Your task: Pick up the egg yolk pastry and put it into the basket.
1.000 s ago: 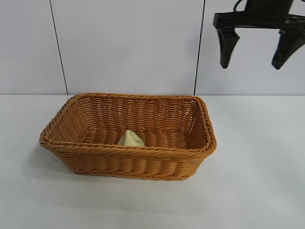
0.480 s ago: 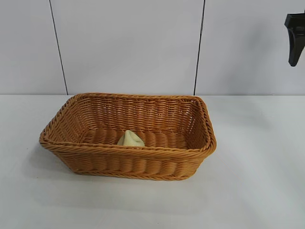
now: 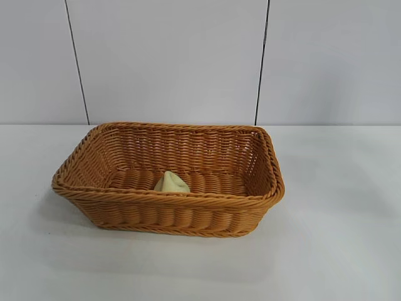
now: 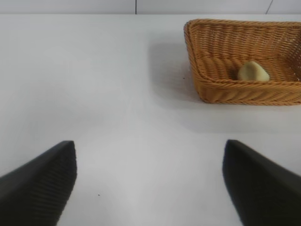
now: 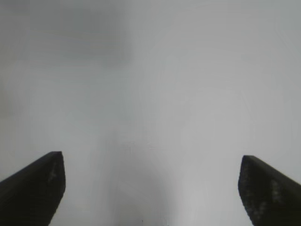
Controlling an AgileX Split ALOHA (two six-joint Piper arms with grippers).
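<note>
- The table (image 3: 338, 251) is a plain white surface, smooth and matte, with a soft shadow under and beside the basket (image 3: 169, 216).
- Behind it stands a pale grey-white wall (image 3: 169, 56) of flat panels, split by two thin dark vertical seams.
- The basket sits near the middle of the table, its braided rim level.
- The egg yolk pastry (image 3: 171, 182) lies on the basket floor, close to the near wall, partly hidden by the rim.
- The left gripper (image 4: 148, 181) hovers above bare table, well apart from the basket, fingers spread wide and holding nothing.
- The right gripper (image 5: 150, 188) looks down on bare table, fingers likewise spread wide and empty.
</note>
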